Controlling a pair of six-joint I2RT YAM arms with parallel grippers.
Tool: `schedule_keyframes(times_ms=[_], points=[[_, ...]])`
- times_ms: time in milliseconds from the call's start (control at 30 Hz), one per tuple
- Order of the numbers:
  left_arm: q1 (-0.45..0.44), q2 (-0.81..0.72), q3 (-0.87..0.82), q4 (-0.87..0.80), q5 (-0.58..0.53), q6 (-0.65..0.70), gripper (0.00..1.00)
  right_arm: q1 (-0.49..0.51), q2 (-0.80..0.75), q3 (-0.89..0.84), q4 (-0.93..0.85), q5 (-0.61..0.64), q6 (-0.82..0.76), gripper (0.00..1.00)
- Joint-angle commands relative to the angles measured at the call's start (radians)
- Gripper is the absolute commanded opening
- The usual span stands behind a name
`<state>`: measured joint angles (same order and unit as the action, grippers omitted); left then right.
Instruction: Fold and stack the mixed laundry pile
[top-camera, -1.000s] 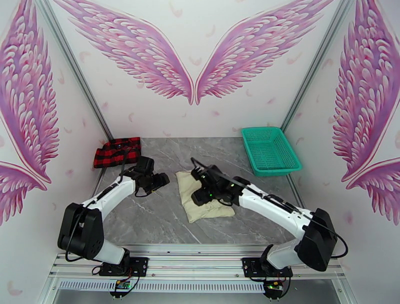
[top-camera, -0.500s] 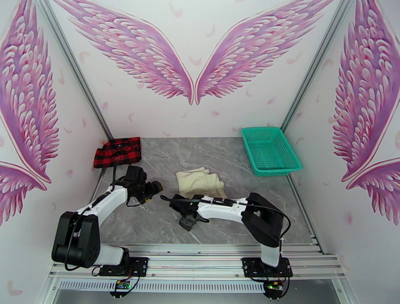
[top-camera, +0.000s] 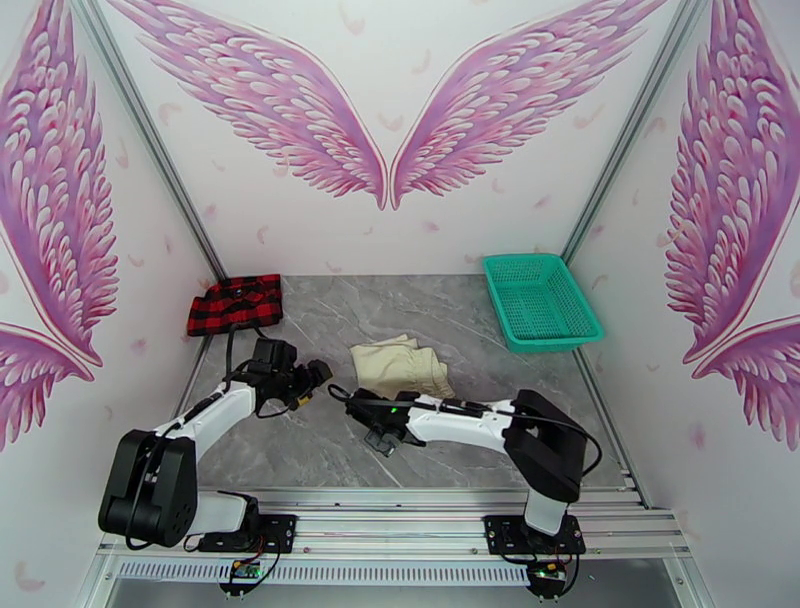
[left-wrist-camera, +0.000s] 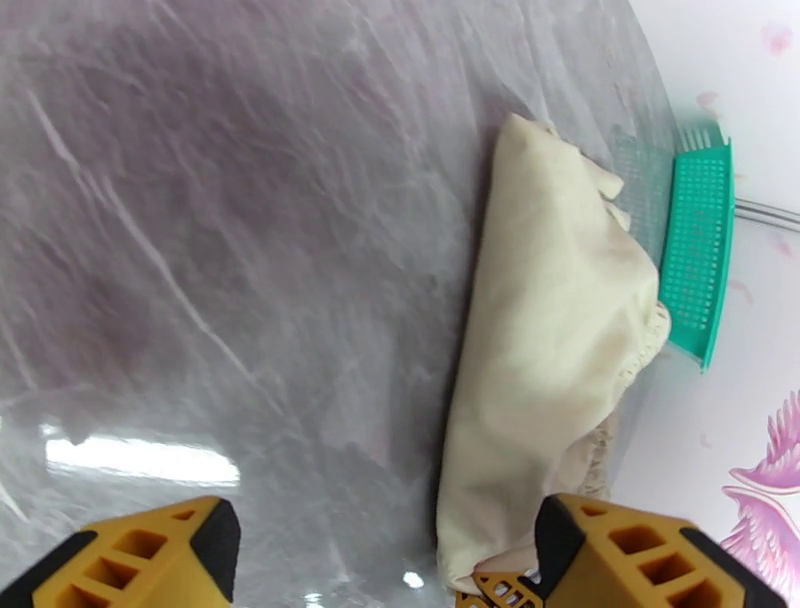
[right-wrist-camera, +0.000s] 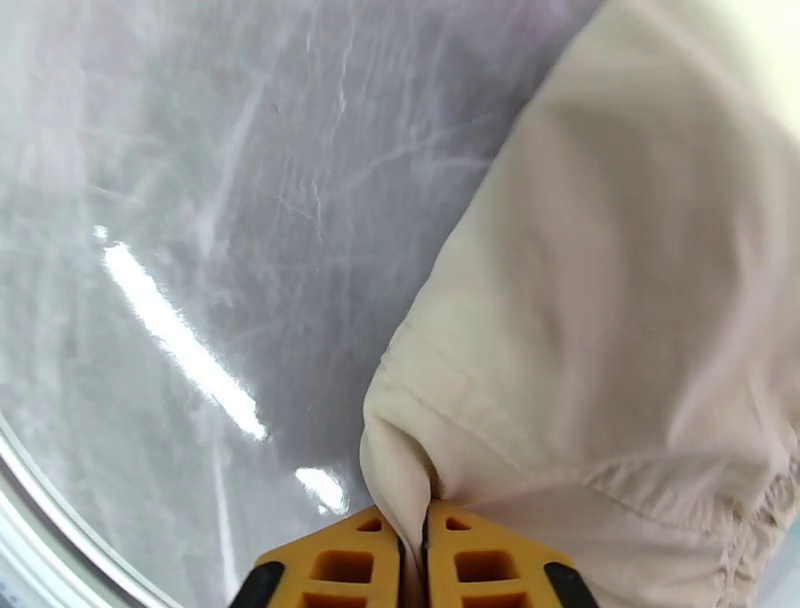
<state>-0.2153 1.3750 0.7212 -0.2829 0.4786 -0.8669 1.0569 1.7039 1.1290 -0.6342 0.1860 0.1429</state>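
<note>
Top external: marble table (top-camera: 330, 300), winged walls (top-camera: 300, 100)

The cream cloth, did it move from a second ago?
Yes. The cloth got shorter: its near end, which reached toward the front of the table, now lies farther back, nearer the basket. The right gripper pinches it.

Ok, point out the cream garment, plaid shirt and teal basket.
cream garment (top-camera: 400, 368), top external view, middle of the cloth.
plaid shirt (top-camera: 235, 305), top external view, centre of the fold.
teal basket (top-camera: 560, 342), top external view, near rim.
</note>
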Motion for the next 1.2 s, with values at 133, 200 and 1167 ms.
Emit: schedule_keyframes(times_ms=[133,200,1167], points=[[-0.168,0.011,-0.039,0.263,-0.025,-0.283,0.95,-0.061,-0.123,-0.073,0.118,-0.063,0.025,0.04],[-0.207,0.043,-0.042,0.322,-0.053,-0.346,0.97,-0.067,-0.122,-0.078,0.122,-0.071,0.024,0.03],[-0.391,0.488,0.218,0.535,-0.116,-0.6,0.7,-0.103,-0.19,-0.101,0.159,-0.048,0.041,0.0]])
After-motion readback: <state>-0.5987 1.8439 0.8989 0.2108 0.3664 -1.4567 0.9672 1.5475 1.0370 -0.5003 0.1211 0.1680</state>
